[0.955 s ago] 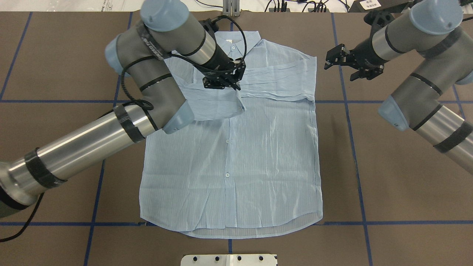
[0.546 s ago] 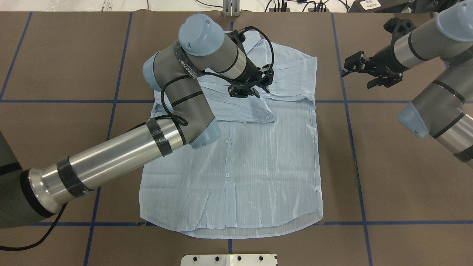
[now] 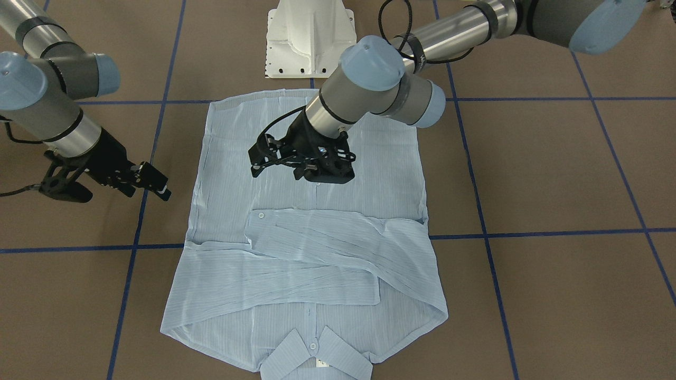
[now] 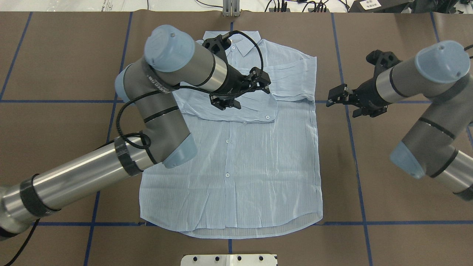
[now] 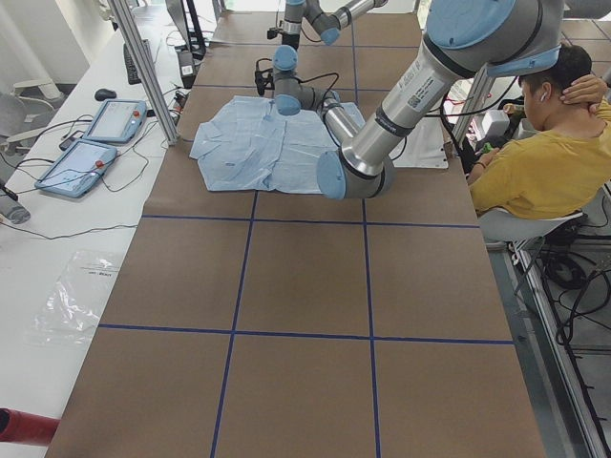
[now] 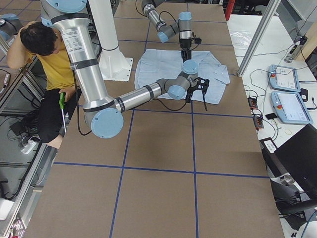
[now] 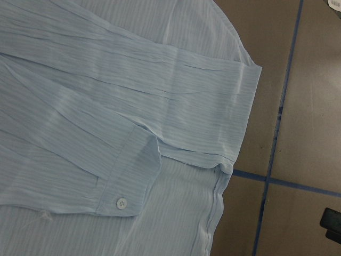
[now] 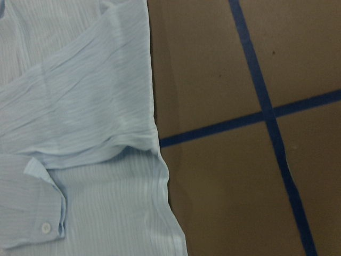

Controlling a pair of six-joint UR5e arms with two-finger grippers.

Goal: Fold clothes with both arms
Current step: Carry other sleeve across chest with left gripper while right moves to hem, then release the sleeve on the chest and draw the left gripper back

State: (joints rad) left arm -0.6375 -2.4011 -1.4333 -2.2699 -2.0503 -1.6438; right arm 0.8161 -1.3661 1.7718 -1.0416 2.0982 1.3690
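Observation:
The pale blue striped shirt (image 4: 236, 166) lies flat, buttons up, on the brown table, collar at the far side. Both sleeves are folded across the chest. The upper sleeve's cuff (image 4: 268, 116) with its white button lies flat right of centre; it also shows in the left wrist view (image 7: 120, 200) and the right wrist view (image 8: 45, 226). My left gripper (image 4: 244, 94) hovers open and empty over the folded sleeves; it also shows in the front view (image 3: 301, 166). My right gripper (image 4: 342, 103) is open and empty, just off the shirt's right edge at sleeve height.
The white pedestal base (image 3: 309, 37) stands at the shirt's hem side. Blue tape lines (image 4: 351, 129) cross the brown table. A person in yellow (image 5: 544, 162) sits beside the table. Tablets (image 5: 95, 143) lie on a side bench.
My left gripper carried the sleeve to the right across the chest, let it go and drew back a little. My right gripper moved toward the robot along the shirt's right edge.

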